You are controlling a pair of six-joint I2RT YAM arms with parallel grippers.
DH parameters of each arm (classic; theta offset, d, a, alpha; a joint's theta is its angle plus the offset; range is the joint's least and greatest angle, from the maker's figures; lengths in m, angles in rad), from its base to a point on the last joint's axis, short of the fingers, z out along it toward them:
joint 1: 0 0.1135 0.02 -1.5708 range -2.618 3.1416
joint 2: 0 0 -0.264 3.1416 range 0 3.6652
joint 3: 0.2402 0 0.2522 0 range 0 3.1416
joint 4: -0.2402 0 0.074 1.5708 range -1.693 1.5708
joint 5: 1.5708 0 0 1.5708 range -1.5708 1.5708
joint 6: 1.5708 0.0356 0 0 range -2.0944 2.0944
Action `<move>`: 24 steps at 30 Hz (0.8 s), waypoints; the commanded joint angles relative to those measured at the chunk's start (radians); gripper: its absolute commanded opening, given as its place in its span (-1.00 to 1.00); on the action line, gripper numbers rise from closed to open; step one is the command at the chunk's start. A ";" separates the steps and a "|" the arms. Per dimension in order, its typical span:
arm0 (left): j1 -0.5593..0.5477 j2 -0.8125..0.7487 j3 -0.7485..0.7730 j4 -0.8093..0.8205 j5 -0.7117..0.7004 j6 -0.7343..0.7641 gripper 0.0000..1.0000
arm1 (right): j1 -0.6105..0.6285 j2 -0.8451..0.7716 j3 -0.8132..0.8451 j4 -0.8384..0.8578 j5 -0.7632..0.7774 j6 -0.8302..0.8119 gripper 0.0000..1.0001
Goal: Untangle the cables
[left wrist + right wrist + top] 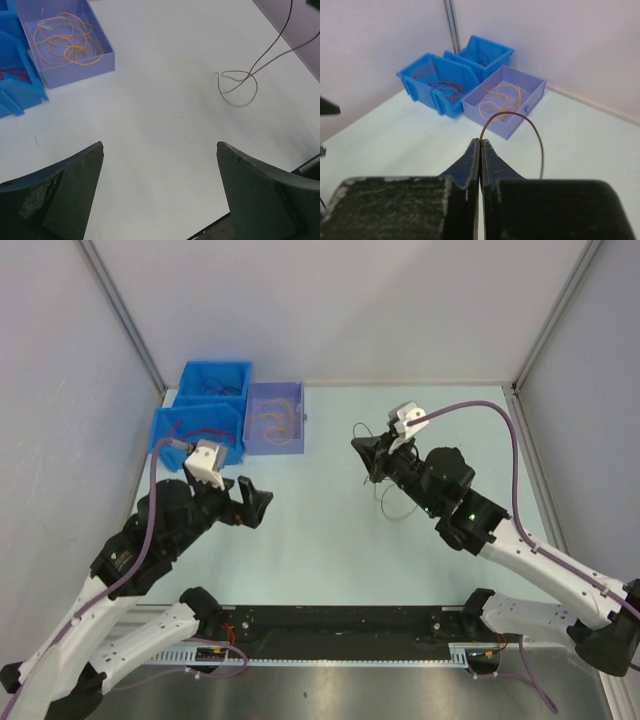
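Note:
My right gripper (pixel 372 454) is shut on a thin dark cable (pixel 520 117) and holds it above the table. The cable arcs out of the closed tips (pixel 481 140), and its lower end hangs in a loop (pixel 392 502) onto the table. That loop also shows in the left wrist view (pixel 239 91). My left gripper (pixel 256 502) is open and empty over bare table (pixel 160 150), well left of the loop. Orange cables (pixel 276 420) lie in a lavender bin (pixel 277 449). Red cables (pixel 442 86) lie in the nearer blue bin (pixel 160 435).
A second blue bin (pixel 215 368) with dark cables (pixel 479 55) stands at the back left corner, behind the other two. Grey walls close in the table on the left, back and right. A black rail runs along the near edge (pixel 340 620).

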 commanded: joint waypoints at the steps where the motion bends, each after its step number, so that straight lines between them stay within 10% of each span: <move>1: 0.005 -0.112 -0.106 -0.011 -0.011 -0.038 1.00 | -0.025 0.087 0.120 0.066 -0.041 -0.026 -1.00; 13: 0.005 -0.306 -0.210 0.003 -0.137 -0.023 0.99 | -0.047 0.440 0.525 0.060 -0.144 -0.101 -1.00; 24: 0.007 -0.337 -0.217 -0.005 -0.168 -0.028 0.99 | -0.036 0.955 1.408 -0.120 -0.215 -0.237 -1.00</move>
